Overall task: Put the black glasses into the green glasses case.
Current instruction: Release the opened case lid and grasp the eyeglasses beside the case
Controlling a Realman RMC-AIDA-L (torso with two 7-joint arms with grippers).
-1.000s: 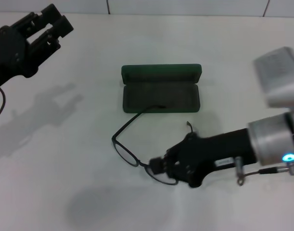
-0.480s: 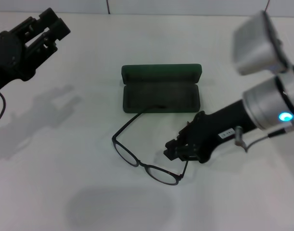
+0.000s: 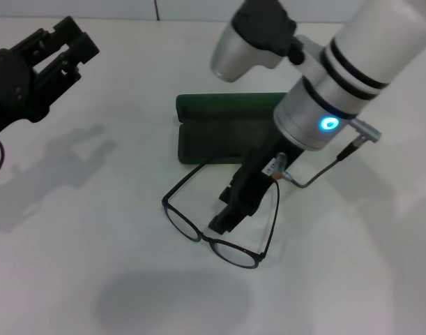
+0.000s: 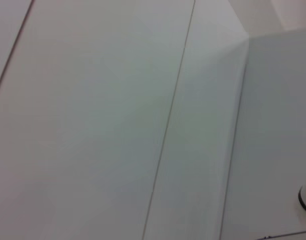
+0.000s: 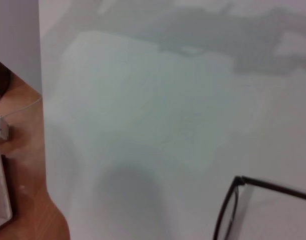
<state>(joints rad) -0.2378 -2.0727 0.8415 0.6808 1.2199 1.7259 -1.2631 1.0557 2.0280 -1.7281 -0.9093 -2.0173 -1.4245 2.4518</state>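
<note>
Spectacles and case on white table (image 3: 73,265).
Black glasses (image 3: 216,220) lie unfolded before open green glasses case (image 3: 230,129); right gripper (image 3: 225,218) above frame, finger state indiscernible; left gripper (image 3: 63,45) spread, far left.

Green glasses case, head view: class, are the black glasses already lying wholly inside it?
No. The black glasses lie unfolded on the table in front of the open green glasses case.

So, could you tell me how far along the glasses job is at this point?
Done: the green glasses case lies open. In hand: the right gripper is down over the black glasses, which lie unfolded on the table in front of it. Left: grasping and placing them inside. The left gripper is parked far left.
</note>
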